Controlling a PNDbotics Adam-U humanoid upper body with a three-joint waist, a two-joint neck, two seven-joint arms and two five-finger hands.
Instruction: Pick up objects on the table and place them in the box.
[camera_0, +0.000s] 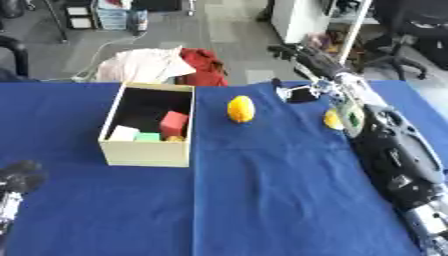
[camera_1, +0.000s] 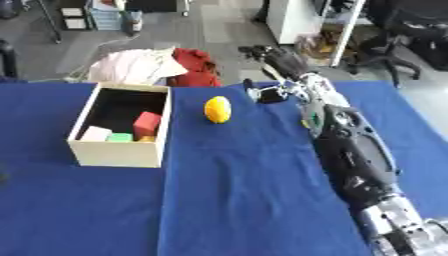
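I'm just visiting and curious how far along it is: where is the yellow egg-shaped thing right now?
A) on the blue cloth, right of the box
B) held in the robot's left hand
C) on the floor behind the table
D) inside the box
A: the yellow thing sits on the blue cloth, apart from the box on its right side, with no hand touching it.

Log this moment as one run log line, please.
right hand: extended past far table edge, holding nothing | left hand: idle, lower left | lemon: on cloth | box: holds blocks
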